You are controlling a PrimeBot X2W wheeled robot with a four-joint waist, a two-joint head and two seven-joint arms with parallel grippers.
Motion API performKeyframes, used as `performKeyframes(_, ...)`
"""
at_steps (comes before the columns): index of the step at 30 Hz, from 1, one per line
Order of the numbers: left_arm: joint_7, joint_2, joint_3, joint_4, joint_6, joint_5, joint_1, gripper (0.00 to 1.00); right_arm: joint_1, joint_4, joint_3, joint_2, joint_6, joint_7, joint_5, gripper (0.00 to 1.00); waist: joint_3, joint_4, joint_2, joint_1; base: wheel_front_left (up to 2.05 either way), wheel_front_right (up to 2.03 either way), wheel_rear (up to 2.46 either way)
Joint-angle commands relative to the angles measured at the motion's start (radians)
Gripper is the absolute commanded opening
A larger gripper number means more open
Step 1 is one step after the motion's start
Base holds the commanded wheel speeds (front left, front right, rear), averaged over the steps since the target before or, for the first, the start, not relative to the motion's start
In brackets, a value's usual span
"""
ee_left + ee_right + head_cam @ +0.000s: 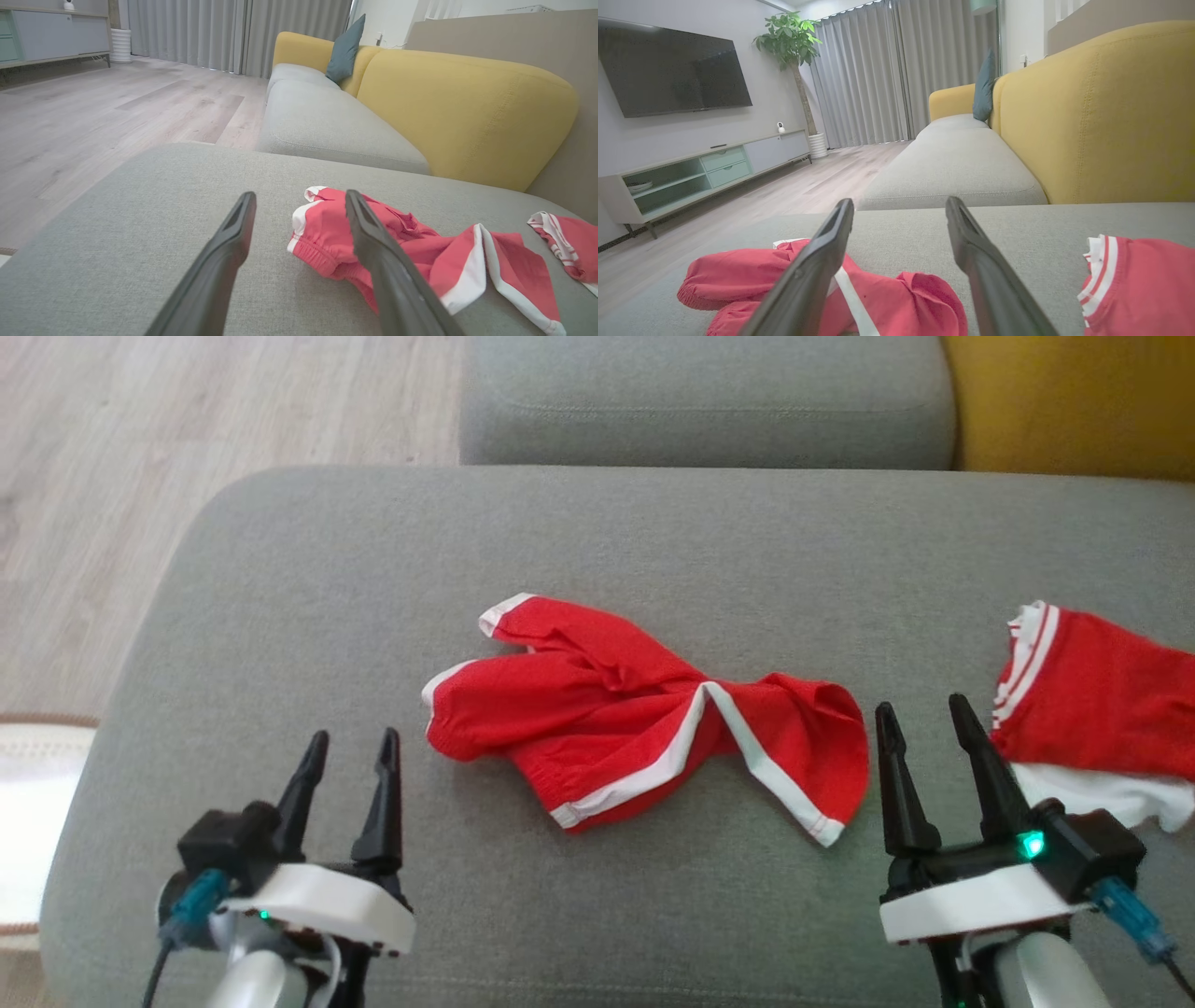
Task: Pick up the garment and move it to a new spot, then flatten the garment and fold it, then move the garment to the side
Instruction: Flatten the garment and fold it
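Left pincer (355,737): 7 o'clock in the head view, jaws spread, empty. Right pincer (922,707): 5 o'clock, jaws spread, empty. Both hover over the grey cushion (373,569). The garment (597,719), red shorts with white trim, lies crumpled at centre between them, touching neither. A second red garment (1102,709) lies at 3 o'clock. A yellow backrest (1074,401) stands at 1 o'clock.
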Motion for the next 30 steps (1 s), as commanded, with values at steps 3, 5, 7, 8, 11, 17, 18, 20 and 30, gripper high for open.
performKeyframes(3, -0.012, -0.017, 0.040, -0.022, -0.027, 0.023, -0.059, 1.00, -0.084, -0.012, 0.031, -0.004, -0.001, 0.006, -0.022, 1.00, 0.028, 0.040, 0.0000, 0.0000, 0.00, 0.00, 0.00)
performKeyframes(5, -0.012, -0.036, 0.035, -0.012, -0.043, 0.030, -0.066, 1.00, -0.126, 0.009, 0.049, -0.004, -0.001, 0.045, -0.038, 1.00, 0.042, 0.068, 0.0000, 0.0000, 0.00, 0.00, 0.00)
performKeyframes(7, -0.012, -0.055, 0.033, 0.001, -0.056, 0.034, -0.071, 1.00, -0.178, 0.044, 0.078, -0.004, -0.001, 0.102, -0.060, 1.00, 0.056, 0.099, 0.0000, 0.0000, 0.00, 0.00, 0.00)
performKeyframes(8, -0.012, -0.064, 0.031, 0.008, -0.063, 0.038, -0.073, 1.00, -0.206, 0.060, 0.092, -0.004, -0.001, 0.126, -0.071, 1.00, 0.065, 0.118, 0.0000, 0.0000, 0.00, 0.00, 0.00)
performKeyframes(11, -0.012, -0.088, 0.029, 0.028, -0.085, 0.048, -0.079, 1.00, -0.289, 0.124, 0.130, -0.004, -0.001, 0.199, -0.086, 1.00, 0.089, 0.176, 0.0000, 0.0000, 0.00, 0.00, 0.00)
performKeyframes(17, -0.012, -0.123, 0.034, 0.063, -0.124, 0.070, -0.094, 1.00, -0.444, 0.310, 0.140, -0.004, -0.001, 0.333, -0.117, 1.00, 0.130, 0.289, 0.0000, 0.0000, 0.00, 0.00, 0.00)
performKeyframes(18, -0.012, -0.128, 0.036, 0.067, -0.129, 0.073, -0.096, 1.00, -0.465, 0.346, 0.133, -0.004, -0.001, 0.355, -0.131, 1.00, 0.135, 0.304, 0.0000, 0.0000, 0.00, 0.00, 0.00)
performKeyframes(20, -0.012, -0.137, 0.042, 0.076, -0.139, 0.078, -0.099, 1.00, -0.502, 0.414, 0.118, -0.004, -0.001, 0.388, -0.154, 1.00, 0.144, 0.332, 0.0000, 0.0000, 0.00, 0.00, 0.00)
performKeyframes(30, -0.012, -0.167, 0.085, 0.100, -0.170, 0.100, -0.103, 1.00, -0.583, 0.617, 0.032, -0.004, -0.001, 0.442, -0.288, 0.93, 0.164, 0.382, 0.0000, 0.0000, 0.00, 0.00, 0.00)
